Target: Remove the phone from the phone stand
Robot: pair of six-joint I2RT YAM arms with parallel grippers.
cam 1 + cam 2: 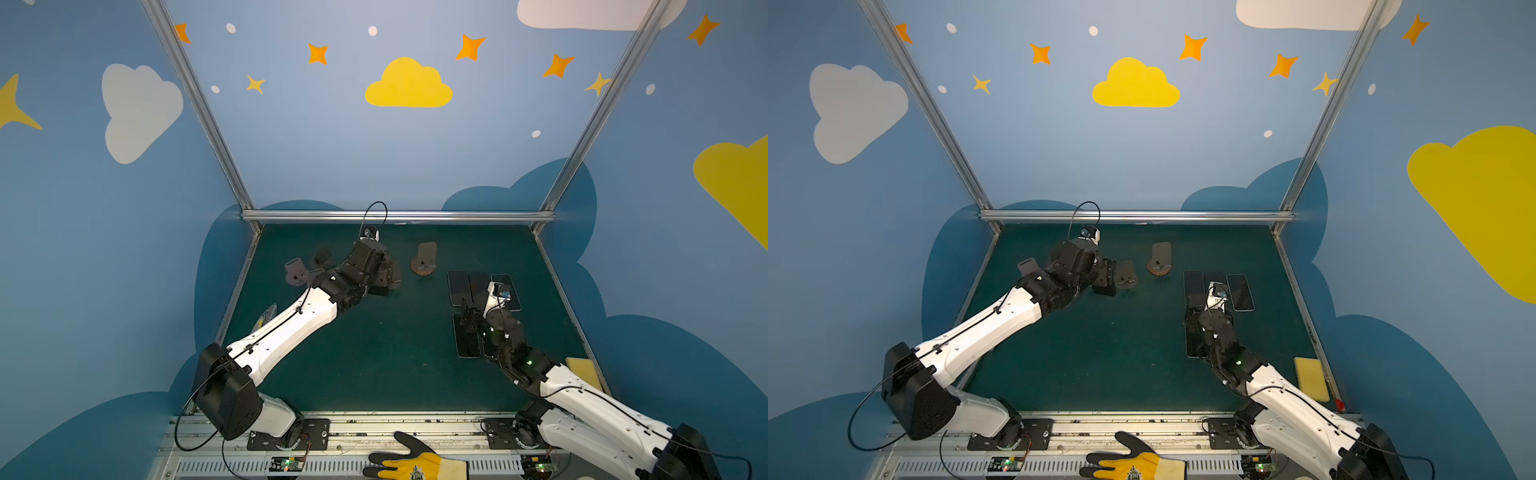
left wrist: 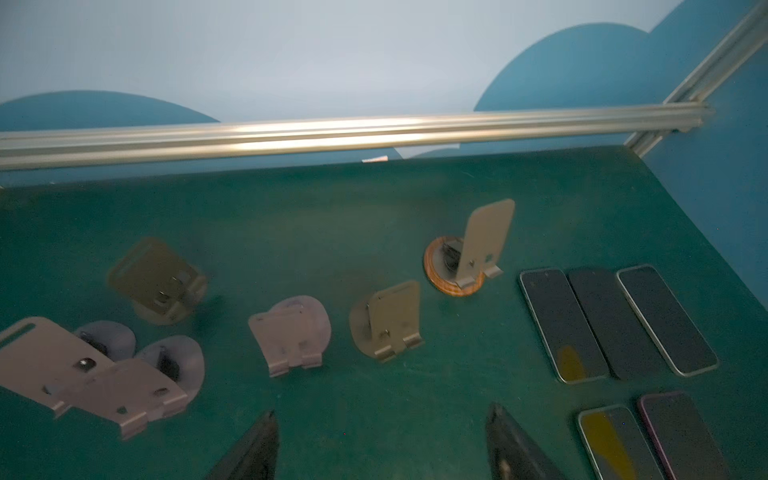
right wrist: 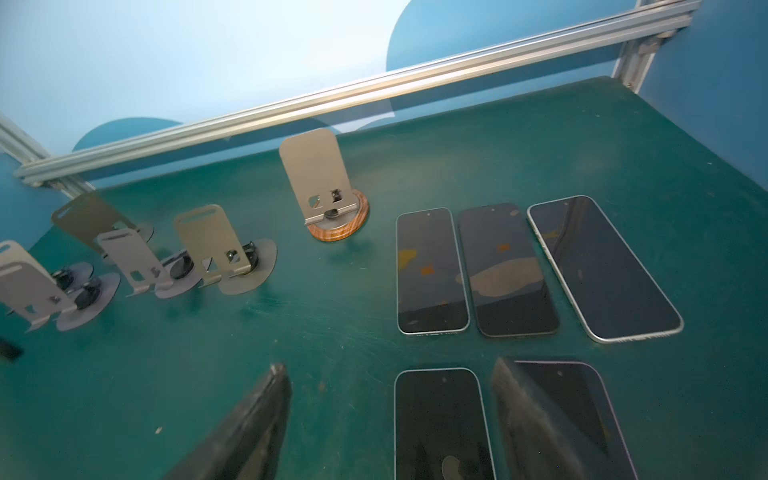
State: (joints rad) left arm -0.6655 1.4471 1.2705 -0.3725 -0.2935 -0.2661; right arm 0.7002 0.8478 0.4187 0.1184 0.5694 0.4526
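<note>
Right hand [image 3: 390,365], open and empty, partly hides two phones [image 3: 440,415]; left hand [image 2: 382,409] likewise open.

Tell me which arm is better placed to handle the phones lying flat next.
Right. The right gripper hangs open directly over the flat phones; the left gripper sits well away, beside the empty grey stands.

On my feed the table mat [image 3: 332,332] looks matt green, w/ fine scuffs + scratches. Stand plates [image 3: 313,170] are brushed metal, dull sheen. One stand's round base [image 3: 338,232] is wood-grain, semi-gloss. Phones [image 3: 509,270] have glossy glass faces mirroring the wall art. Back rail [image 2: 291,133] is bright alu extrusion. Sponge [image 1: 1310,378] looks like soft foam.
</note>
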